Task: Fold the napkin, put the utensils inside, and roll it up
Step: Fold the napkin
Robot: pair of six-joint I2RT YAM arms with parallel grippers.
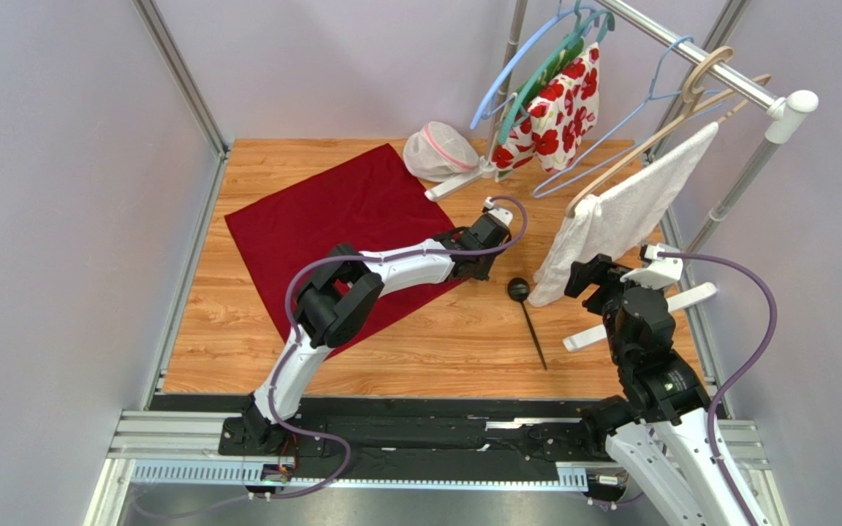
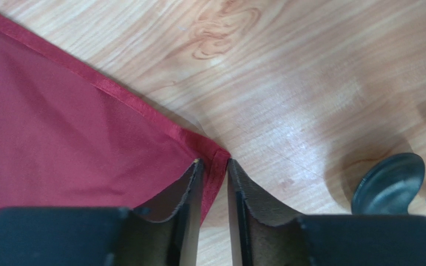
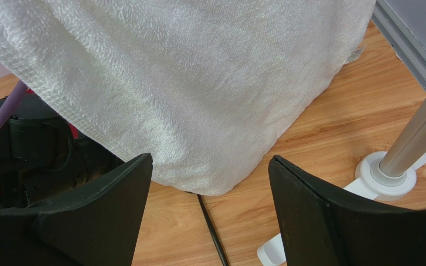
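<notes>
Well, the napkin (image 1: 338,236) lies flat left of the spoon (image 1: 530,327): thin, limp cloth, best pinched at its hemmed corner nearest the spoon. The left gripper (image 2: 214,166) straddles that corner, fingers nearly together; pinching or not, I cannot tell. The right gripper (image 3: 211,159) gapes empty.

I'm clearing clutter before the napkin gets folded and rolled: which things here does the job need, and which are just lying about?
Needed: dark red napkin.
Lying about: black spoon, white towel, flowered cloth, white bag, clothes rail.
</notes>
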